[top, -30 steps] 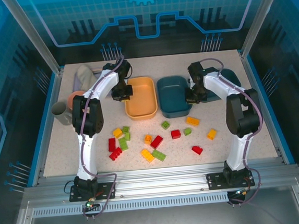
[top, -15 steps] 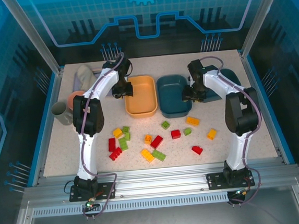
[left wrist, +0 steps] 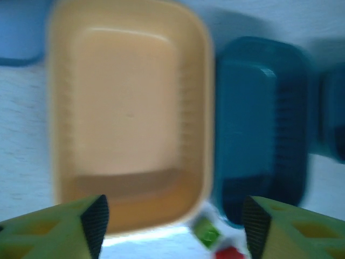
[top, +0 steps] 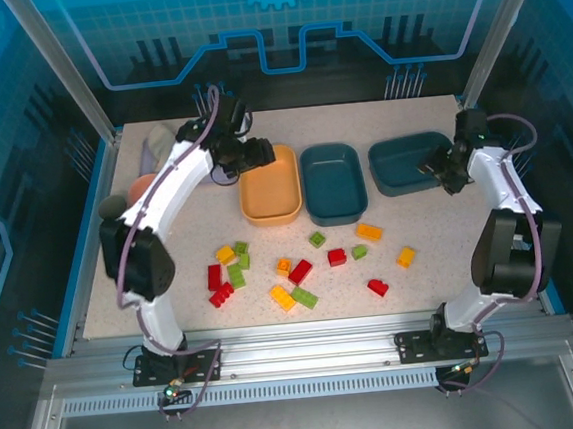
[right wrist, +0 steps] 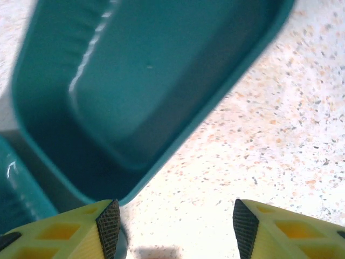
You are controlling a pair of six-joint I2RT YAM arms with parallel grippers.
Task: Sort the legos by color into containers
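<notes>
Left end effector (top: 254,155): open, jaws spread wide, nothing gripped, moving at the 10 o'clock corner of the light orange tray (top: 273,194) in the top view. Its wrist view is blurred and looks past the left fingers (left wrist: 81,226) straight down into that tray. The middle teal tray (top: 334,185) sits at the orange tray's 3 o'clock; touching or just beside, can't tell which. One green lego (left wrist: 206,233) and one red lego (left wrist: 229,253) show at the 6 o'clock edge of that wrist view, just outside the tray walls. Right end effector (top: 441,169): also open, nothing gripped, at the 3 o'clock end of the right teal tray (top: 402,162). In its wrist view the right fingers (right wrist: 81,229) frame speckled table (top: 450,250), and the tray's rounded corner lies just ahead of the tips. The three trays run in a row across the far half of the table: orange, teal, teal going from 9 to 3 o'clock. The right one is skewed and apart from the middle one. The legos (top: 300,270) all lie loose on the table at 6 o'clock of the trays, between them and the arm bases. There is a mixed red/green/yellow clump toward 9 o'clock, a looser spread in the centre, and a few yellow and red ones toward 3 o'clock. A pink cup (top: 140,186) and a grey cup (top: 113,206) stand at 9 o'clock of the orange tray, partly behind the left arm.
</notes>
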